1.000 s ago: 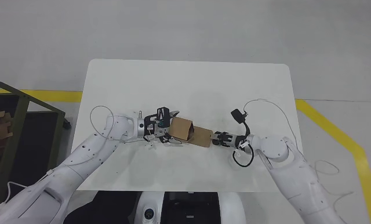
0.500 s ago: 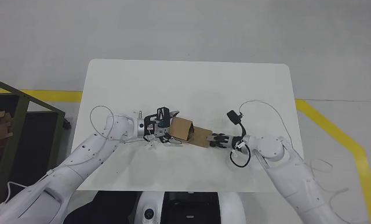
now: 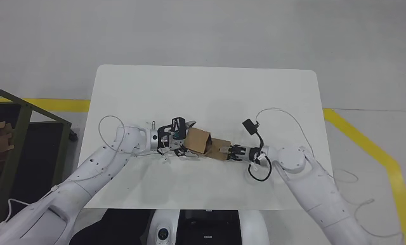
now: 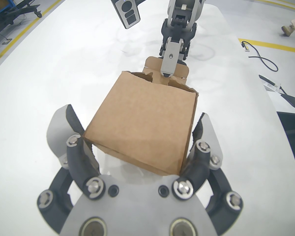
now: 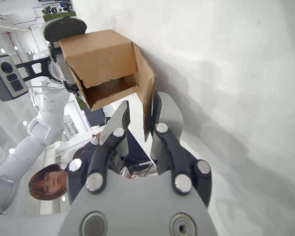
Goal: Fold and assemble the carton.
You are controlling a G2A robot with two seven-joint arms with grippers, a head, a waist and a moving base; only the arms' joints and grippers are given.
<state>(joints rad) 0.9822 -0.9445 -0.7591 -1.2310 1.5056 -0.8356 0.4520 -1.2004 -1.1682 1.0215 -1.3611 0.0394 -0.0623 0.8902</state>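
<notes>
on the white table (image 3: 127, 92), near its front edge, the brown carton (image 3: 202, 142) lies on its side. the left gripper (image 4: 136, 121) is wide open around the carton's shut end. the right gripper (image 5: 140, 104) sits half open around the carton's flap (image 5: 147, 92), touching it.

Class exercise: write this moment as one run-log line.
left gripper: wide open around carton | right gripper: open, straddling flap | carton: lying on table

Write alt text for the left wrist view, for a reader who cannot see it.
A brown carton rests on a white table, its near end between the open fingers of the left gripper. At its far, open end, the right gripper has one finger laid over a flap.
</notes>
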